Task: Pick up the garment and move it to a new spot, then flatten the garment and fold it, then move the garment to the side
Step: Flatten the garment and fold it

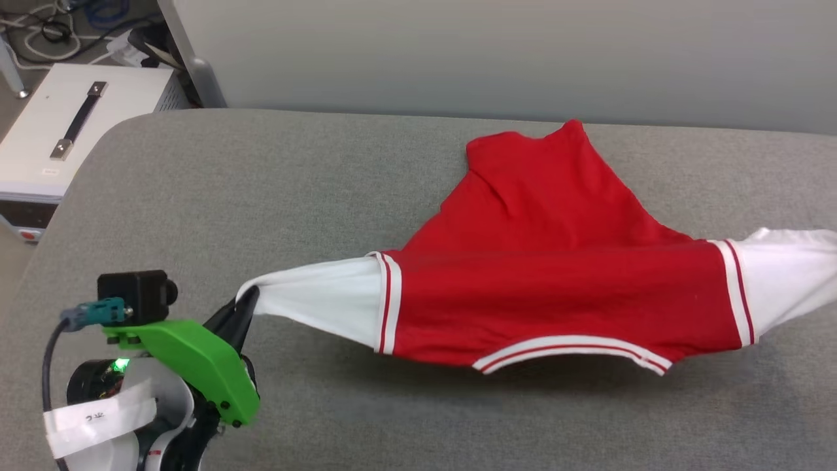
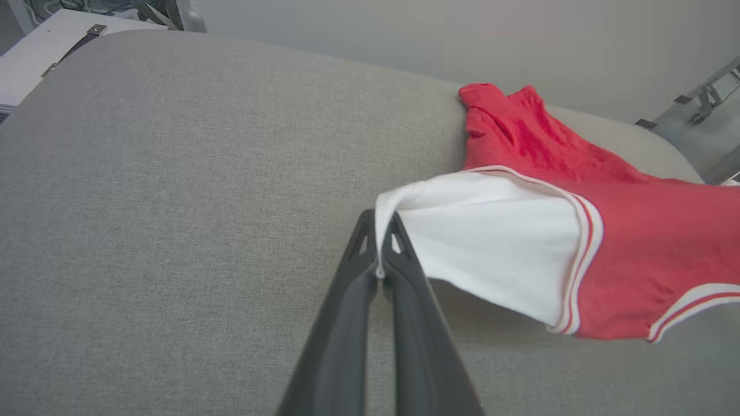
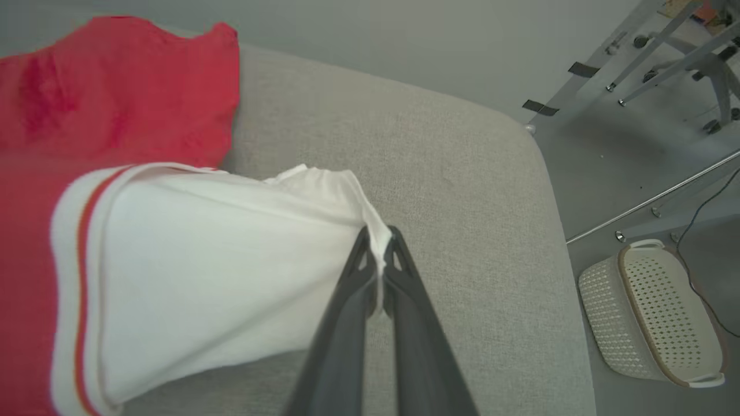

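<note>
Nearest the head camera, at 8 o'clock, the left gripper [image 1: 245, 302] sits under its green plastic bracket [image 1: 196, 360], its two long dark fingers pressed together on the tip of one white short sleeve [image 1: 314, 304]. From the left wrist view the same left gripper [image 2: 380, 231] shows its jaws fully closed with a thin fold of white cloth pinched between them. The right gripper [image 3: 378, 245] is likewise closed tight, clamping the end of the other white sleeve [image 3: 231, 271], which in the head view runs off at 3 o'clock [image 1: 785, 275]. Between them hangs the garment [image 1: 549, 288], a red jersey with red-and-white striped trim, pulled taut sleeve to sleeve and lifted well off the grey fabric-covered table [image 1: 261, 183]; its striped collar [image 1: 569, 350] faces 6 o'clock, while its red lower part [image 1: 529, 176] trails on the table toward 12 o'clock. A white case with a black handle [image 1: 78, 124] stands at 10 o'clock, and a pale perforated basket [image 3: 653, 312] rests on the floor at 4 o'clock of the right wrist view
</note>
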`<state>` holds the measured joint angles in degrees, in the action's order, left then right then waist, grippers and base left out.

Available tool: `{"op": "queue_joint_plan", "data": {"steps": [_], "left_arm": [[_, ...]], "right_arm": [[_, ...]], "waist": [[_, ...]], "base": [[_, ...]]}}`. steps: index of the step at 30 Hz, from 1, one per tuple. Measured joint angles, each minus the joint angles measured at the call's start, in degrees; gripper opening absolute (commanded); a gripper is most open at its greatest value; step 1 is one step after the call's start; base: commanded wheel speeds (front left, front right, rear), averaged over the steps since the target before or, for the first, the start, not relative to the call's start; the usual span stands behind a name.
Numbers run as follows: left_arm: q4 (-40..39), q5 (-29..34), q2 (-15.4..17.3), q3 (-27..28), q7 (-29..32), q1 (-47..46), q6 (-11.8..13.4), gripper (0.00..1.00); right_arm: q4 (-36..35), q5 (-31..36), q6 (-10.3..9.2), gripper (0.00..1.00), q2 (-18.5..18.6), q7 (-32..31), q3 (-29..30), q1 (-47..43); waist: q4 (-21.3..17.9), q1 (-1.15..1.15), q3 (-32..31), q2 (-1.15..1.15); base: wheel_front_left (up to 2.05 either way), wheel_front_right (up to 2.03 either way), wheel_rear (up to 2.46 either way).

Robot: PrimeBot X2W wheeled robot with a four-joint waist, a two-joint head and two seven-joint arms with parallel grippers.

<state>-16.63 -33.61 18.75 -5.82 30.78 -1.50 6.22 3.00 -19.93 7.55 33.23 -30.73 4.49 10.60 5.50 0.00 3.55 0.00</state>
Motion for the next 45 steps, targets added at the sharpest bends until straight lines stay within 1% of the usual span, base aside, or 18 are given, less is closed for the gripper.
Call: {"op": "queue_joint_plan", "data": {"steps": [2, 5, 12, 15, 17, 21, 25, 31, 34, 37, 45], "left_arm": [[-1.1, -1.0, -0.1, 1.1, -1.0, -0.1, -0.3, 0.00], [-2.2, -0.8, 0.6, 2.2, -2.1, -0.7, -0.5, 0.00], [-5.4, -0.7, 1.9, 4.7, -4.1, -7.3, -1.0, 0.00], [-6.1, -0.6, 2.8, 5.4, -4.8, -9.8, -1.1, 0.00], [-6.5, 0.6, 3.6, 6.0, -6.1, -11.7, -1.5, 0.00], [-6.8, 1.5, 4.4, 6.4, -7.6, -16.9, -1.9, 0.00], [-5.4, 2.1, 5.7, 6.4, -7.8, -21.8, -3.0, 0.00], [-1.6, 2.3, 8.0, 6.5, -7.5, -28.7, -4.8, 0.00], [0.3, 2.3, 9.4, 5.9, -7.1, -32.8, -6.5, 0.00], [2.8, 2.9, 11.0, 4.6, -6.9, -37.5, -8.1, 0.00], [10.0, 4.8, 12.4, 2.2, -8.4, -53.1, -10.4, 0.00]], "right_arm": [[-1.8, -0.6, 0.00, 0.00, 1.9, 2.0, -0.4, 0.2], [-3.5, -2.1, 0.01, 0.00, 3.0, 4.6, -0.2, 1.6], [-5.7, -5.9, 0.01, 0.00, 3.6, 9.1, 1.2, 7.3], [-6.0, -7.2, 0.01, 0.00, 3.6, 10.1, 1.3, 9.4], [-6.4, -8.0, 0.01, 0.00, 3.5, 10.6, 1.3, 11.0], [-6.7, -10.2, 0.02, 0.00, 3.2, 10.4, 1.5, 14.6], [-6.3, -11.0, 0.02, 0.00, 4.1, 10.3, 1.1, 18.7], [-3.1, -12.0, 0.02, 0.00, 4.5, 10.4, -2.0, 27.9], [-1.1, -12.3, 0.02, 0.00, 4.7, 10.1, -3.8, 32.6], [1.2, -12.6, 0.02, 0.00, 4.7, 10.1, -5.0, 38.4], [8.4, -10.8, 0.02, 0.00, 3.9, 13.0, -8.9, 53.8]], "waist": [[-0.5, 0.00, -1.2, 0.00], [-1.2, 0.00, -2.8, 0.00], [-2.7, 0.00, -4.8, 0.00], [-3.0, 0.00, -5.1, 0.00], [-3.1, 0.00, -5.0, 0.00], [-3.2, 0.00, -4.1, 0.00], [-3.3, 0.00, -2.6, 0.00], [-3.8, 0.00, 0.6, 0.00], [-4.0, 0.00, 2.8, 0.00], [-4.3, 0.00, 5.4, 0.00], [-4.6, 0.01, 13.4, 0.00]], "base": [[0.00, 0.00, 0.00], [0.00, 0.00, 0.00], [0.00, 0.00, 0.00], [0.00, 0.00, 0.00], [0.00, 0.00, 0.00], [0.00, 0.00, 0.00], [0.00, 0.00, 0.00], [0.00, 0.00, 0.00], [0.00, 0.00, 0.00], [0.00, 0.00, 0.00], [0.00, 0.00, 0.00]]}}
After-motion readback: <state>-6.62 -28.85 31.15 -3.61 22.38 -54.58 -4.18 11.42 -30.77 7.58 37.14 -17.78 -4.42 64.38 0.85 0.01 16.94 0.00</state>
